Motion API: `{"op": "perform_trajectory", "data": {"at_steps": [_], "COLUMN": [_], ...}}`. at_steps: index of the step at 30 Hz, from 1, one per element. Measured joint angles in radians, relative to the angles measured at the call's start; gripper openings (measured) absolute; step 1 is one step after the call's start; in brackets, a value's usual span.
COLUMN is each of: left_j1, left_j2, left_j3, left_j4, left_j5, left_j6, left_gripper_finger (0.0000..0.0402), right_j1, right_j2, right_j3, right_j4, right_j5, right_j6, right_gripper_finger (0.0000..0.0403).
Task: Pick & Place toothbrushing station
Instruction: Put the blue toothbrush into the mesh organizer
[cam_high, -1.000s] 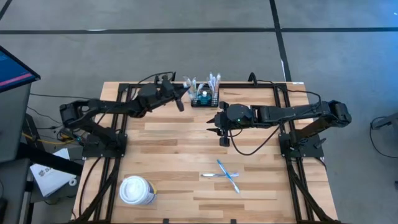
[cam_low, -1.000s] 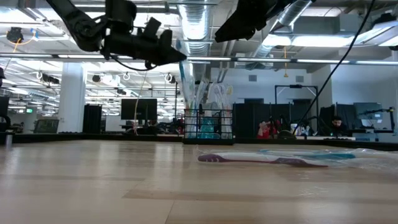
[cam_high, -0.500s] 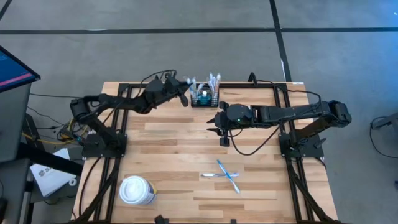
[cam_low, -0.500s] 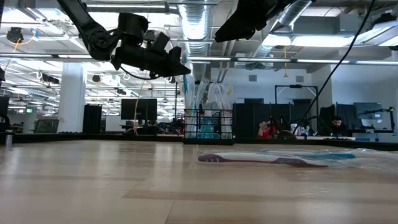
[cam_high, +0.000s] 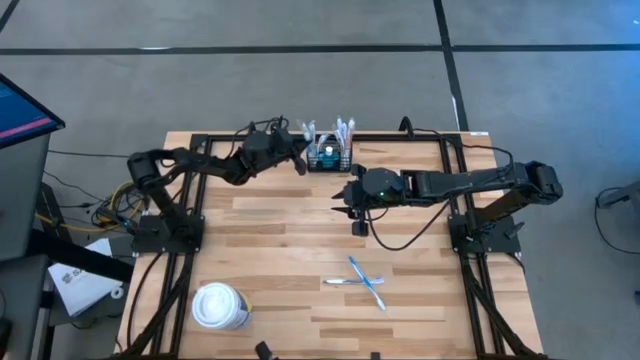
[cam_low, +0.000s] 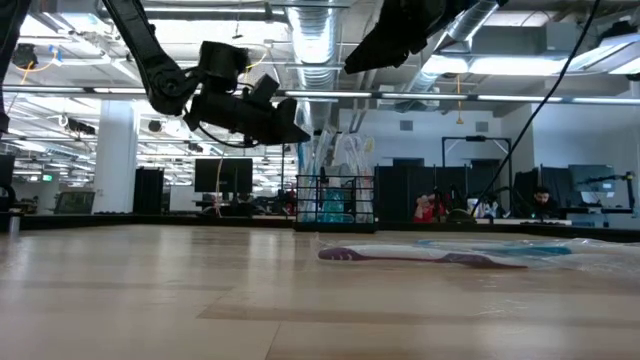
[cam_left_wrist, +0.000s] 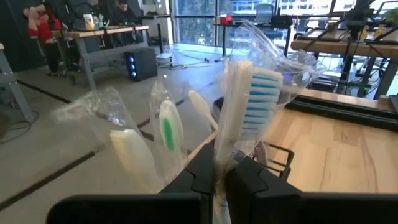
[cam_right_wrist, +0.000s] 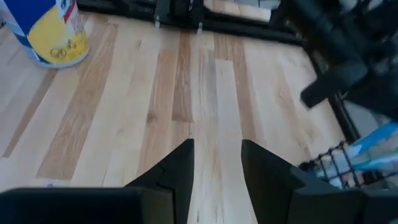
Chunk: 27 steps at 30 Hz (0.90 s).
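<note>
The toothbrushing station (cam_high: 328, 155), a black wire-mesh box holding several wrapped toothbrushes, stands at the table's far edge; it also shows in the low view (cam_low: 335, 205). My left gripper (cam_high: 299, 161) is shut and hangs just left of the box, above the table (cam_low: 297, 133). In the left wrist view a wrapped toothbrush with blue bristles (cam_left_wrist: 244, 106) stands right beyond its fingertips (cam_left_wrist: 217, 177). My right gripper (cam_high: 353, 208) is open and empty above the table, near side of the box (cam_right_wrist: 216, 149). My left gripper is shut, with the wrapped toothbrush's white handle (cam_left_wrist: 222, 152) rising right at its fingertips. I cannot tell whether the fingers touch it, as the fingers hide the handle's lower part.
A white lidded tub stands at the near left and shows in the right wrist view (cam_right_wrist: 57, 31). Two wrapped toothbrushes (cam_high: 365, 282) lie crossed on the table near the front right, also in the low view (cam_low: 420, 257).
My left gripper has gone toward the table's right edge and down, closing on the left side of the toothbrushing station. Its fingers have stayed shut. The box and my right arm have kept still.
</note>
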Motion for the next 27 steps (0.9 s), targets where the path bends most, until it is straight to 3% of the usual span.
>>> {"op": "perform_trajectory", "data": {"at_steps": [20,27], "left_j1": [0.0,0.0], "left_j2": [0.111,0.107], "left_j3": [0.002,-0.001], "left_j4": [0.057,0.047], "left_j5": [-0.004,-0.003], "left_j6": [-0.024,-0.023], "left_gripper_finger": [0.0011,0.0044], "right_j1": [-0.021,-0.021], "right_j2": [0.08,0.08], "right_j3": [0.001,0.001], "right_j4": [0.032,0.032], "right_j5": [0.0,0.0], "right_j6": [-0.02,-0.019], "right_gripper_finger": [0.0123,0.0123]}}
